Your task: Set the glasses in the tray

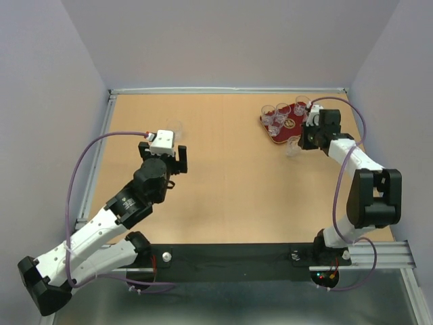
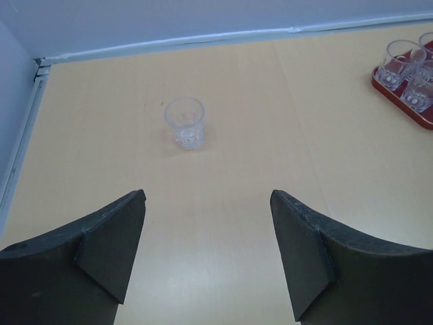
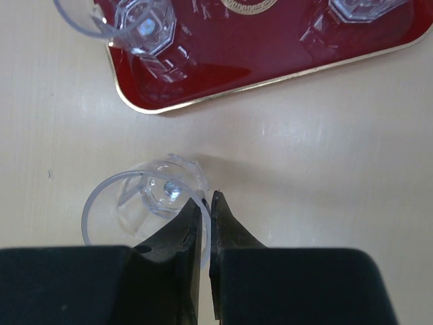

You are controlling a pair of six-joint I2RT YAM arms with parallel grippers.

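— Where is the right pincer (image 3: 211, 203)?
— Clenched. Its fingers are pressed together on the rim of a glass (image 3: 162, 193), one finger inside the wall and the other outside.
— Is that glass in the tray (image 3: 237, 57)?
— No. It hangs upright a little above the tabletop (image 1: 230, 169), just beside the tray's gold-edged rim and apart from it.
— What does the tray hold?
— Several glasses (image 1: 283, 112), all upright. The tray lies at the far right of the tabletop.
— And the left pincer (image 2: 208, 195)?
— Released, with its fingers spread wide. It hangs over the left half of the tabletop, well apart from the tray.
— Is anything close to it?
— A lone glass (image 2: 185, 122) stands upright on the tabletop just ahead of the spread fingers, apart from them, toward the far left corner.
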